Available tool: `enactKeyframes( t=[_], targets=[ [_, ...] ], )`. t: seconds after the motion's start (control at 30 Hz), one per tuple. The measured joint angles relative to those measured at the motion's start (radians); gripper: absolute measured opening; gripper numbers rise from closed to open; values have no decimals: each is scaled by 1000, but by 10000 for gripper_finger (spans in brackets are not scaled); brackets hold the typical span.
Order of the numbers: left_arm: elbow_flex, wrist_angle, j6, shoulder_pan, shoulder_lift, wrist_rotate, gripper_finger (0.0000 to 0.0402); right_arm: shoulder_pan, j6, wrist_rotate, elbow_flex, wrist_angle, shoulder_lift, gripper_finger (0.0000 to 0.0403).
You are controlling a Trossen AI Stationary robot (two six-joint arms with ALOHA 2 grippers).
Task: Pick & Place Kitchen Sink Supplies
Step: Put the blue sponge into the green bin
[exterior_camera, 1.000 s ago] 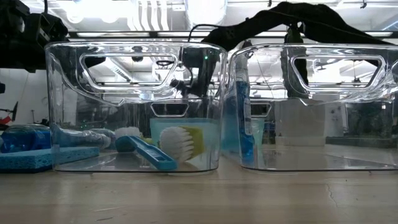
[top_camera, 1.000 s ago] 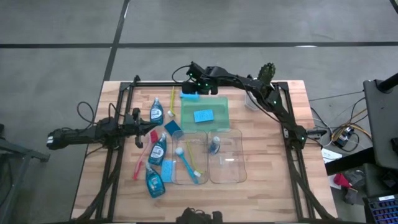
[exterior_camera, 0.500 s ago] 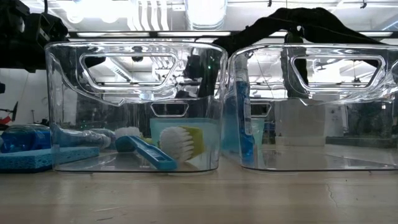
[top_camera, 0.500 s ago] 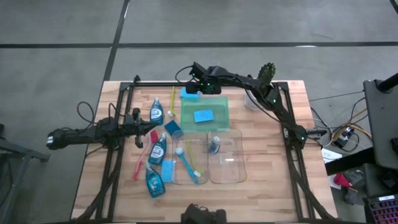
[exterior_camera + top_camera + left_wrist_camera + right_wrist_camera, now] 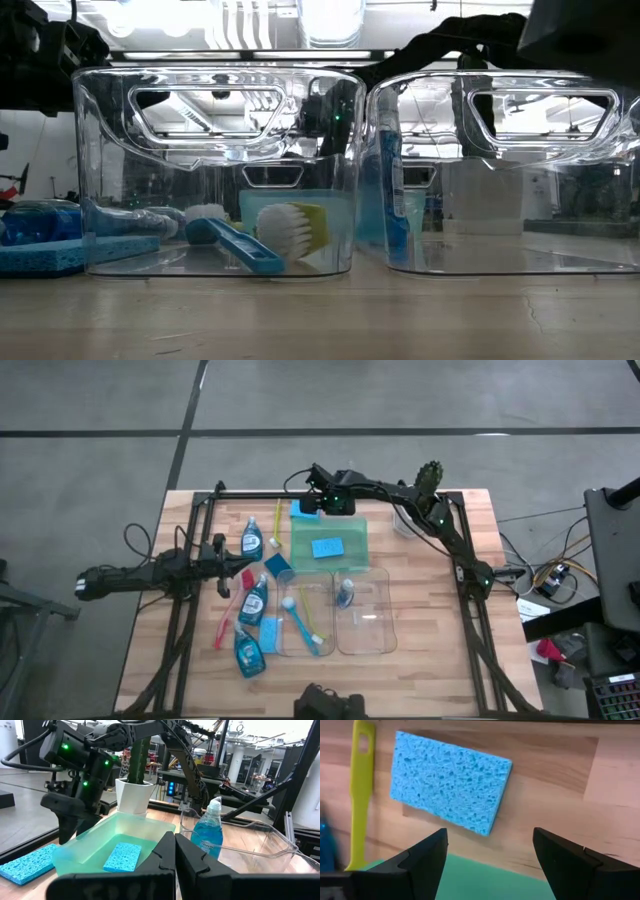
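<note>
A blue sponge (image 5: 450, 780) lies flat on the wood at the table's far side, just beyond the green tray (image 5: 350, 530). My right gripper (image 5: 490, 855) hovers open above this sponge (image 5: 302, 516), pointing steeply down, its fingers not lined up with it and touching nothing. A yellow-green brush (image 5: 360, 795) lies beside the sponge. A second sponge (image 5: 326, 546) lies in the tray. Bottles of blue liquid (image 5: 251, 540) and a red brush (image 5: 228, 618) lie on the table's left part. My left gripper (image 5: 243, 568) rests shut and level there (image 5: 175, 855).
Two clear bins (image 5: 305, 615) (image 5: 365, 615) stand near the front. The left one holds brushes and the right one holds a bottle (image 5: 345, 593). A cactus in a white pot (image 5: 418, 495) stands at the far right. More sponges (image 5: 278, 564) (image 5: 270, 632) lie left of the bins.
My right gripper has come down toward the sponge beyond the tray and moved a little toward the table's right. The sponge has stayed where it was.
</note>
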Motion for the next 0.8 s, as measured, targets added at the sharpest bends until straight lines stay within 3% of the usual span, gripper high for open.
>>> enactKeyframes(
  t=[0.47,0.8],
  targets=[
    [0,0,0,0,0,0,0,-26,-11,-4,-33,19,0,267],
    [0,0,0,0,0,0,0,-27,22,-24,-101,100,0,295]
  ],
)
